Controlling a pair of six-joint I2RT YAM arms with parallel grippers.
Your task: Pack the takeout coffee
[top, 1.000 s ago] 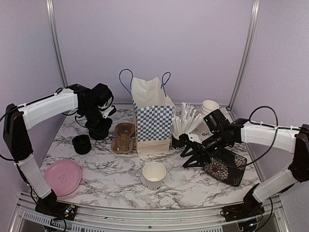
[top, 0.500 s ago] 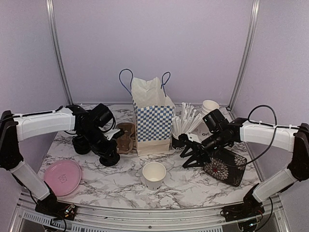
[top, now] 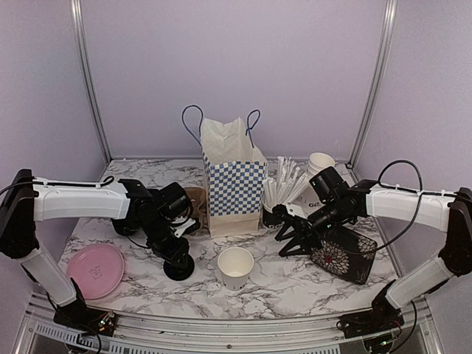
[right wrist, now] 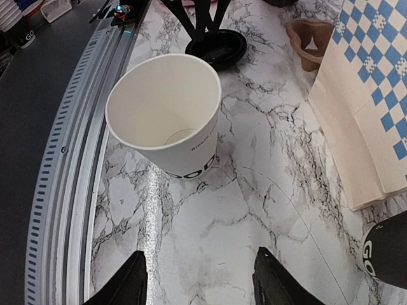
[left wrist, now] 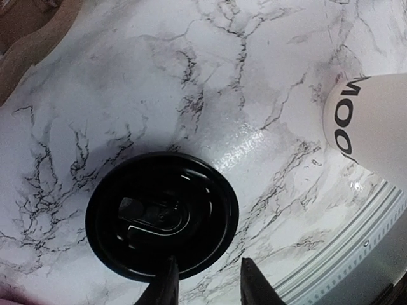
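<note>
Working from the near rail back. Found white paper cup (right wrist: pixel 164 111) upright, lidless and apparently empty on the marble table (top: pixel 295 284), near the front edge, just ahead of the right gripper (right wrist: pixel 202 279). Recorded right fingers partly open, nothing between them. Found black lid (left wrist: pixel 162 216) flat on the marble just left of the cup, apart from it. Recorded left gripper (left wrist: pixel 208 279) low over the lid's near rim, fingers parted, bare marble showing in the gap; judged not pinching anything. Noted pink plate (top: pixel 96 269) farther left. Logged brown pulp carrier (right wrist: pixel 310 44) behind, beside the checked paper bag (top: pixel 234 184), with straws (top: pixel 284 181) and stacked cups (top: pixel 321 162) toward the back right.

Judged cup very light, thin-walled, easily crushed or tipped while empty; best taken across the wall just under the rolled rim, with a soft squeeze. Judged lid light, slick, slightly flexible; best taken by its rim edge, then pressed evenly onto the cup to avoid buckling. Judged carrier stiff but rough; no cup seated in it yet, as far as visible.
</note>
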